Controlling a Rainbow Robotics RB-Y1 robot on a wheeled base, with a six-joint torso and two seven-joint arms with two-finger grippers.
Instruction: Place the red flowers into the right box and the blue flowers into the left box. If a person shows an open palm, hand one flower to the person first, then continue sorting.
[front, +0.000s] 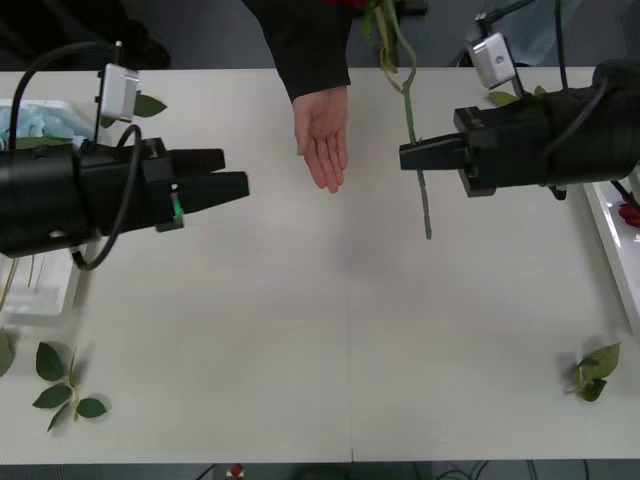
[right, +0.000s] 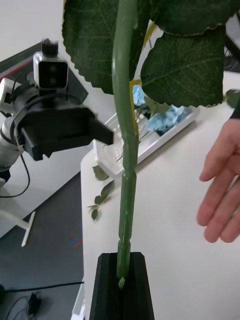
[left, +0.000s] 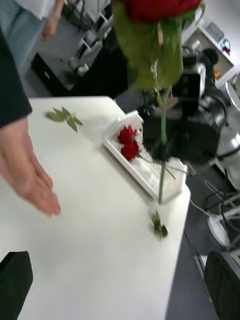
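While the person's open hand (front: 323, 138) is waiting at upper centre of the front view, the right gripper (front: 408, 155) is clamping a red rose's stem (front: 422, 195) just beside it. The left gripper (front: 236, 176), wide and empty, is hovering centre left. Roses (left: 128, 143) are lying in the right box (left: 145, 177), hydrangeas (right: 161, 120) in the left box (right: 172, 131); the handover is pending.

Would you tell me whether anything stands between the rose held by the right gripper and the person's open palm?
Nothing visible does. The right gripper is shut on the red rose's stem, and only bare table lies between it and the open hand.
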